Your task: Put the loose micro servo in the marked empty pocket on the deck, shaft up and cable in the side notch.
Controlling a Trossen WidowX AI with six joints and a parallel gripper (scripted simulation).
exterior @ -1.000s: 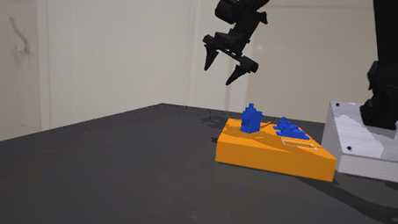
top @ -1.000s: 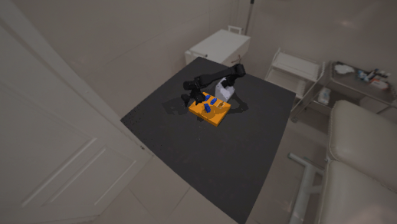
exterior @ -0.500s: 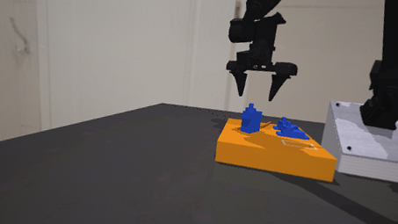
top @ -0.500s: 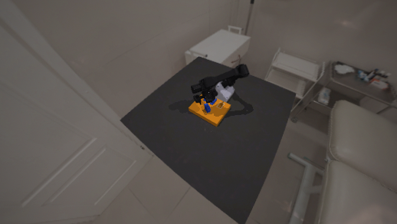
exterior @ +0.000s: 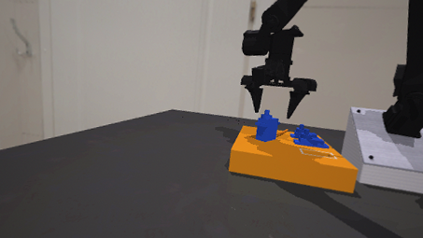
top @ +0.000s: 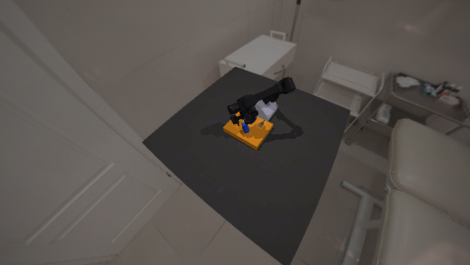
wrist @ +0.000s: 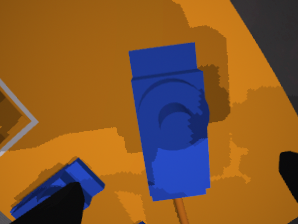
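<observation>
The loose blue micro servo stands upright on the orange deck, its output shaft pointing up. Its brown cable leaves the lower end in the wrist view. My gripper is open and empty, pointing down, with its fingertips around or just above the servo's top height in the exterior view. In the wrist view the servo lies between the two fingers, nearer neither clearly. The marked pocket shows as a pale outline, empty, beside the servo.
Other blue servos sit low in the deck beside the pocket. The arm's light grey base block stands close behind the deck. The deck rests on a dark table.
</observation>
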